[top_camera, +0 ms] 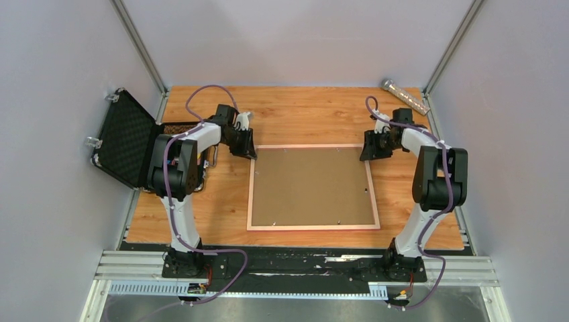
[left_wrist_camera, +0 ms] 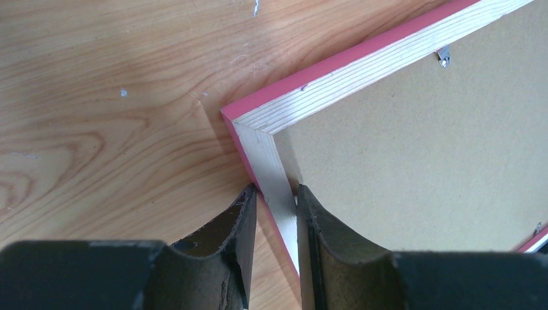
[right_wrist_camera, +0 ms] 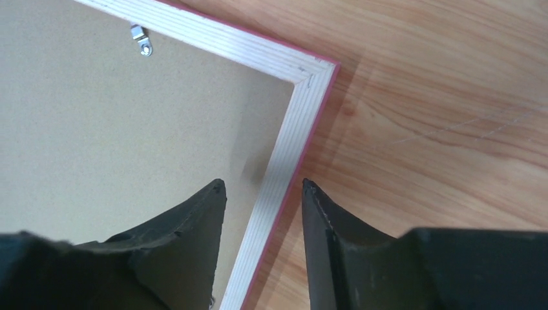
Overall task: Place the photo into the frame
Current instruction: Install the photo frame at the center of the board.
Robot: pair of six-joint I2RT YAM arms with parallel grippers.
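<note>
The frame (top_camera: 312, 227) lies face down in the middle of the table (top_camera: 302, 111), pale back rails up, with a brown board (top_camera: 308, 184) filling it. I see no photo anywhere; whether it sits under the board I cannot tell.

The left gripper (left_wrist_camera: 276, 188) is at the frame's upper left corner, jaws narrow, both pads against the side rail, so it looks to be pinching it. The right gripper (right_wrist_camera: 262, 184) is at the upper right corner, astride the rail but wide, with a gap on each side.

To my eye the job now is undoing the clips on the frame's back. The right gripper should move down the right rail to the metal clip, and the left should keep holding the frame, or the thin rails may twist and the board slip.

The overhead view shows both arms mirrored across the frame. Only the wrist views show pad contact clearly.
</note>
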